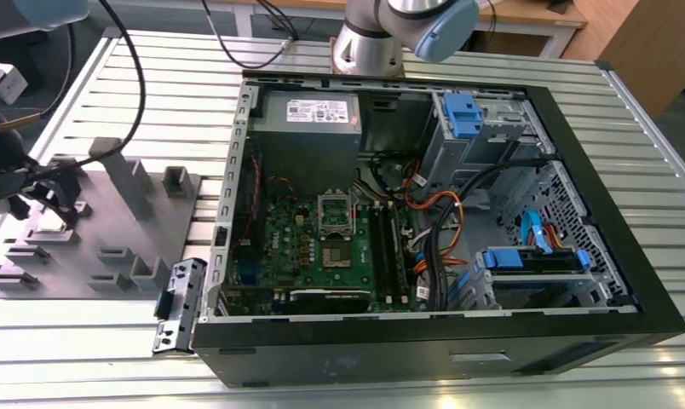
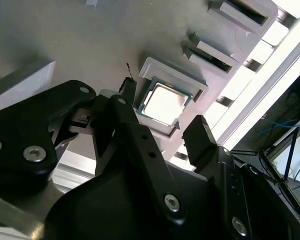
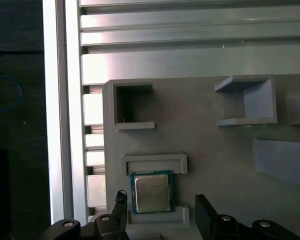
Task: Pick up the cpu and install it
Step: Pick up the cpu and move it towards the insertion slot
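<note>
The cpu is a small square chip with a silvery top. It lies flat in a shallow holder of the grey plastic tray, and the second wrist view has it too. My gripper hovers just above it, open, with one black fingertip on each side of the chip and nothing held. In the exterior view the gripper is over the tray at the exterior view's left. The green motherboard lies inside the open computer case, its shiny socket frame near the middle.
Upright grey blocks stand on the tray close to the gripper. A loose metal bracket lies by the case's front corner. Cables and blue drive bays crowd the case beside the motherboard. The slatted metal table carries everything.
</note>
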Controlling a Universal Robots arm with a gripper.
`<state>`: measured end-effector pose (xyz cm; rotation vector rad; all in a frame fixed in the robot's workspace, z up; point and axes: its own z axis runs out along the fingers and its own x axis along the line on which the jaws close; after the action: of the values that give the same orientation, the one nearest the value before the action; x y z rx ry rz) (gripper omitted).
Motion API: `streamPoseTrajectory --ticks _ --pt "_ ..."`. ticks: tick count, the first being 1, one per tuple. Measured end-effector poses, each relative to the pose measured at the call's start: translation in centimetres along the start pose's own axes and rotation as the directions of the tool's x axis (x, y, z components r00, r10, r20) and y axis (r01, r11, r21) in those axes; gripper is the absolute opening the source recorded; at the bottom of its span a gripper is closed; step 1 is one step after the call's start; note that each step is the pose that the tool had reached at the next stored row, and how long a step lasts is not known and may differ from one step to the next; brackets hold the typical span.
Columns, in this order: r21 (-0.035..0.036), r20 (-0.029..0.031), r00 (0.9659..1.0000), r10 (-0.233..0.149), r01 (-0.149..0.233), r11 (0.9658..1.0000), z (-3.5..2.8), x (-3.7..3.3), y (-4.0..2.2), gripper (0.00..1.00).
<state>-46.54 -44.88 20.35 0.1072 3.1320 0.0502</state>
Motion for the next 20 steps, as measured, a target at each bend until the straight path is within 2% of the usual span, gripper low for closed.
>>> streamPoseTrajectory --ticks 7,20 --pt "-0.0001 -0.0004 0.9999 -0.011 0.011 0.9999 1.03 0.01 -0.03 0.65" --pt "-0.0004 -0.0014 0.9989 -0.047 0.047 0.9989 1.24 0.03 0.14 0.65"
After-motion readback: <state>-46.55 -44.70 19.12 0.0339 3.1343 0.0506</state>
